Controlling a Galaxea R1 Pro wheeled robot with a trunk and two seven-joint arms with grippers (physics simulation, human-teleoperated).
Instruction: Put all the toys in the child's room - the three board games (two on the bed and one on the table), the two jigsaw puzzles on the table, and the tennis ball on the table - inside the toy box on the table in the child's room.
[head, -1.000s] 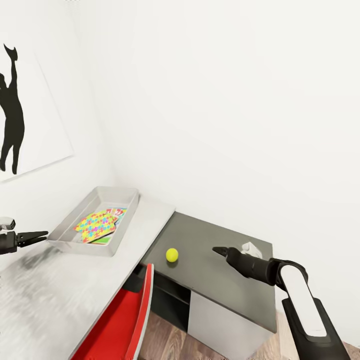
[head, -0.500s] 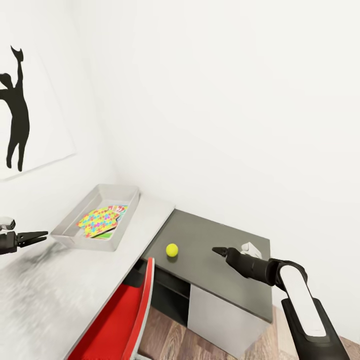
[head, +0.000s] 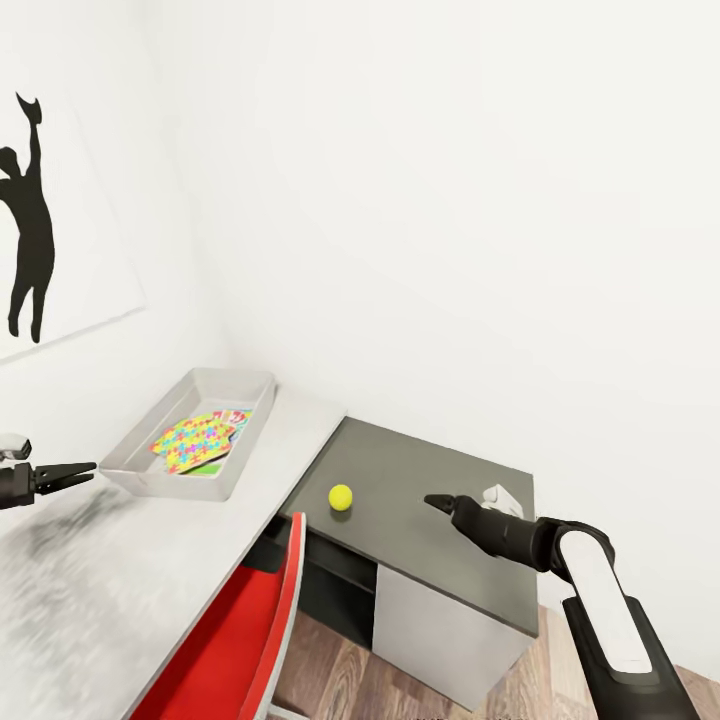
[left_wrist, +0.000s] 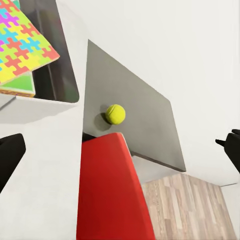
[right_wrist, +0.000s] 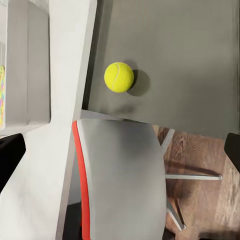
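Note:
The pale grey toy box (head: 160, 480) stands on the table's light top (head: 120, 590) near the wall. Inside it a jigsaw puzzle (head: 195, 443) (left_wrist: 22, 42) lies over a green-edged board game (head: 207, 468) (left_wrist: 17, 86). The tennis ball (head: 341, 496) (left_wrist: 115, 114) (right_wrist: 119, 76) rests on the lower dark grey section (head: 420, 480), close to its join with the light top. My left gripper (head: 80, 468) hovers open over the light top, just left of the toy box. My right gripper (head: 435, 500) is open above the dark section, to the right of the ball. The bed is out of view.
A red-backed chair (head: 250, 620) (right_wrist: 120, 180) is tucked under the table just below the ball. A small white part of my right gripper shows above the dark section. White walls meet behind the table, and a black baseball-player silhouette picture (head: 30, 230) hangs at the left.
The whole picture has shifted slightly, so the camera has moved. Both grippers keep the same pose, and the ball and toy box keep their places on the table.

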